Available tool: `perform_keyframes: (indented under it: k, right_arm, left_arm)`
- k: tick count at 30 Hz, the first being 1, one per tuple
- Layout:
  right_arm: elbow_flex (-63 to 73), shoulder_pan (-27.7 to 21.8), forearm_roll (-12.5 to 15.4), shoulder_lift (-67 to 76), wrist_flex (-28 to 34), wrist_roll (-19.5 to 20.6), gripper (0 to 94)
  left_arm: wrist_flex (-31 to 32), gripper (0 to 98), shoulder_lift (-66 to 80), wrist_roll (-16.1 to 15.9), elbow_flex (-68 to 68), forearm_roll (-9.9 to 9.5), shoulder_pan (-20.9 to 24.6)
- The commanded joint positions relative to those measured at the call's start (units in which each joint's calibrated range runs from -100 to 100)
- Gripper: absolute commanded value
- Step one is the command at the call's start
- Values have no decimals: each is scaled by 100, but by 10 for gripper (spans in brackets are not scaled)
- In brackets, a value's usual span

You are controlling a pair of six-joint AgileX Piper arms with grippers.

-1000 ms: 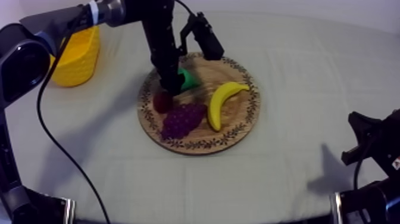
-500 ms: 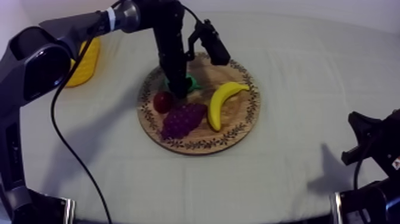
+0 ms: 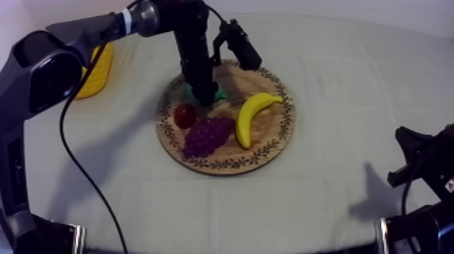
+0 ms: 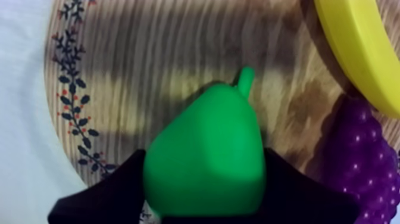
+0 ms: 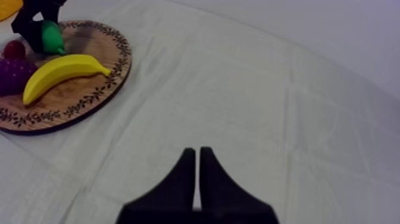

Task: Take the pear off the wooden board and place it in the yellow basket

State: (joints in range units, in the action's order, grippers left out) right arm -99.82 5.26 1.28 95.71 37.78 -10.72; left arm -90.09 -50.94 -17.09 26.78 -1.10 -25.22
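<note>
The left gripper point(image 3: 202, 94), closing round the green pear point(image 3: 217, 93) over the wooden board point(image 3: 270, 132), has the yellow basket point(image 3: 96, 71) toward the frame's upper left.

Your left arm point(image 3: 74, 32) is glossy black with a fat rounded joint casing, and a white band point(image 3: 125, 17) rings its slim upper tube. The left fingers point(image 4: 104, 193) are flat matt black wedges. Your right arm point(image 3: 425, 165) is black too (blockier, with angular edges), and the right fingers point(image 5: 186, 176) are narrow black blades tapering to blunt tips.
</note>
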Motion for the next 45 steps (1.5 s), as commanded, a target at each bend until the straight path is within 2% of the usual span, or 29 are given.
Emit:
perform_keyframes:
  k: [1,15,36,45]
  right_arm:
    - [5,3,1,4,4,0,4]
    - [5,3,1,4,4,0,4]
    - [5,3,1,4,4,0,4]
    - [5,3,1,4,4,0,4]
  left_arm:
    - [17,530,-10,11,-14,-9,1]
    - [23,482,382,80,-143,-52,-80]
    - [-875,488,2619,203,-366,-212,-267]
    - [-963,488,3027,239,-328,-281,-302]
